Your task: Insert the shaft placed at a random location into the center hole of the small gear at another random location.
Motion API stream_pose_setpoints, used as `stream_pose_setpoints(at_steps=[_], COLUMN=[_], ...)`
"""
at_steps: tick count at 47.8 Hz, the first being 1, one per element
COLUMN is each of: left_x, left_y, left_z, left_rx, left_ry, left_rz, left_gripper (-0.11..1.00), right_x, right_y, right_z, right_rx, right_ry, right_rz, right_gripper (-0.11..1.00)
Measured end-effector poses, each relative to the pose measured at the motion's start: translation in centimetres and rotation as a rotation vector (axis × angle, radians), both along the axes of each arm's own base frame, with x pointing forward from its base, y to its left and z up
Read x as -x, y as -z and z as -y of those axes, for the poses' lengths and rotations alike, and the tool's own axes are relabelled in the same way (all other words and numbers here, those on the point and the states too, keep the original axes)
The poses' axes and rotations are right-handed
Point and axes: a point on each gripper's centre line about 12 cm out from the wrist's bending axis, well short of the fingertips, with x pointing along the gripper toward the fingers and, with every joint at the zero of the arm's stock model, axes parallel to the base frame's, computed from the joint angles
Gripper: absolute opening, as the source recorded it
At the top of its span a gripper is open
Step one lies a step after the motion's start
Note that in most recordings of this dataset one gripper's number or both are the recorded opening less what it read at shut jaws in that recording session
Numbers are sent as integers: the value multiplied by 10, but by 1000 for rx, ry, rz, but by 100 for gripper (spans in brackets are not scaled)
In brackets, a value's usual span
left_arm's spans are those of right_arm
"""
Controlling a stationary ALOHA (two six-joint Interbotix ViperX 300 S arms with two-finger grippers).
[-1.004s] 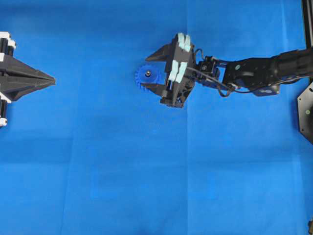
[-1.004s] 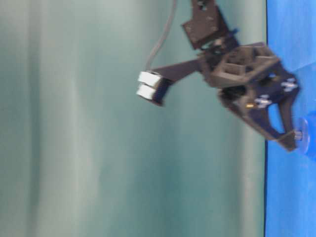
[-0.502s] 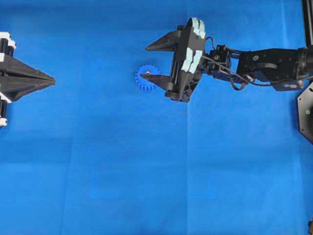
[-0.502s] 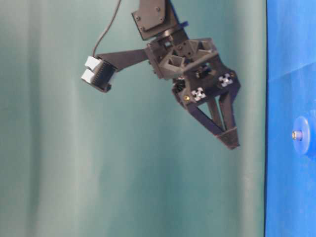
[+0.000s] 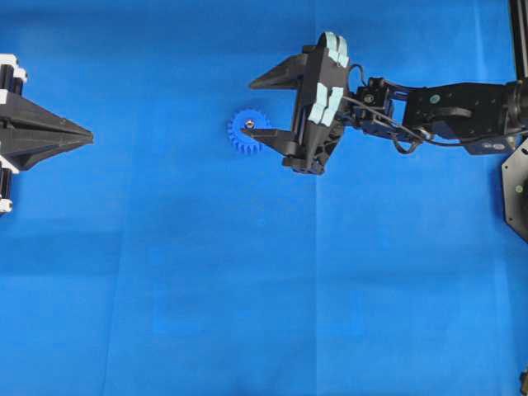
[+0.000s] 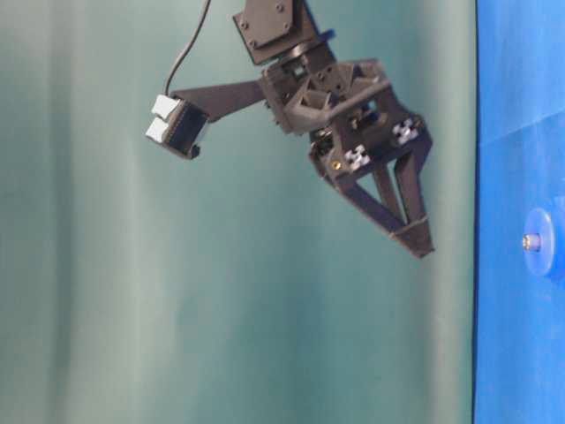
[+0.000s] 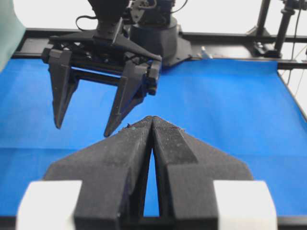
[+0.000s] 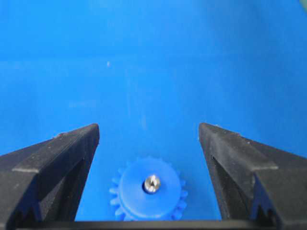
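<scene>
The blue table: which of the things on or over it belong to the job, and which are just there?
Part of the job:
- small gear
- shaft, standing in the gear's center hole
- right gripper, open, raised clear of the gear

Just there:
- left gripper, shut, parked apart
- blue cloth

A blue cloth-covered table bears the small gear, lying flat.

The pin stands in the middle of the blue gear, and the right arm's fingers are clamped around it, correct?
Not quite. The pin does stand in the gear, but the right fingers are spread wide and lifted clear of it, as the right wrist and table-level views show.
</scene>
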Motion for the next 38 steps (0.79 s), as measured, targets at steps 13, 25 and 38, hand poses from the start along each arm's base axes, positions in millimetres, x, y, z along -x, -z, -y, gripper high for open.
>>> stream_pose_setpoints(at_steps=[13, 25, 38], left_x=[0, 0, 0], left_y=[0, 0, 0], left_z=[0, 0, 0], left_rx=[2, 5, 3], left_ry=[0, 0, 0], left_rz=[-2, 0, -2], left_gripper=[0, 0, 0], right_x=[26, 54, 66], right_y=[-2, -3, -3], right_z=[-5, -9, -11], right_rx=[-8, -14, -19], right_ry=[1, 4, 5], right_rz=[-5, -8, -7], right_gripper=[72, 72, 72])
